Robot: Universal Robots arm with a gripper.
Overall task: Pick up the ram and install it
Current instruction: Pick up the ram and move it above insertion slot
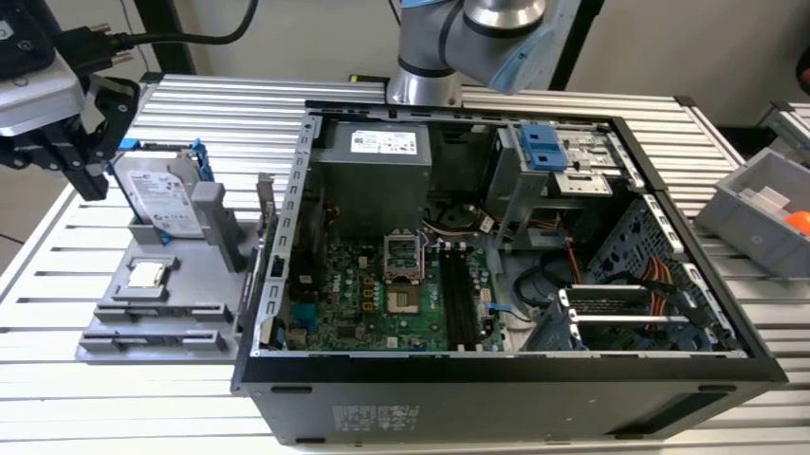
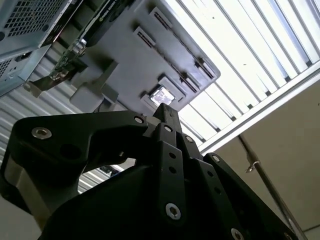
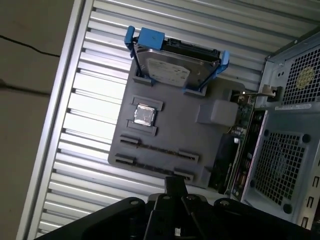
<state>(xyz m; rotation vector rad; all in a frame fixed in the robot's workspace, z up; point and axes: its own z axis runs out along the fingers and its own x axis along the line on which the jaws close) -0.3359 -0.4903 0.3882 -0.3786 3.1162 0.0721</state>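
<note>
Judging from how things lie, the first hazard is the black two-fingered claw [image 1: 89, 182] itself. Its fingers are pressed together with nothing between them, so a descent in that state would butt against the ram's top edge instead of straddling it.

The ram [image 3: 159, 149], a long, thin, dark stick, stands on edge in a long slot of the grey plastic holder tray [image 3: 175, 127], near the small square silver processor chip [image 3: 145, 115]. A similar strip fills the neighbouring slot, and either is too thin for me to make out chips.

In the exterior view the claw hangs just beside the silver hard drive in its blue-edged bracket [image 1: 162, 194], on the exterior view's left of it, so a careless sideways sweep could clip the drive. A green expansion card [image 1: 266, 213] stands upright between the tray and the open black computer case [image 1: 506, 398], another thing to snag on. The black memory slots [image 1: 458, 296] lie deep inside the case, close to cables, and a stick gripped crooked would likely jam or seat only halfway.

The arm's silver-and-blue joints [image 1: 500, 28] rise behind the case. The wrist reaches out to the exterior view's left and the claw points down over the processor and ram part of the tray, while the hard drive sits at the opposite end.
</note>
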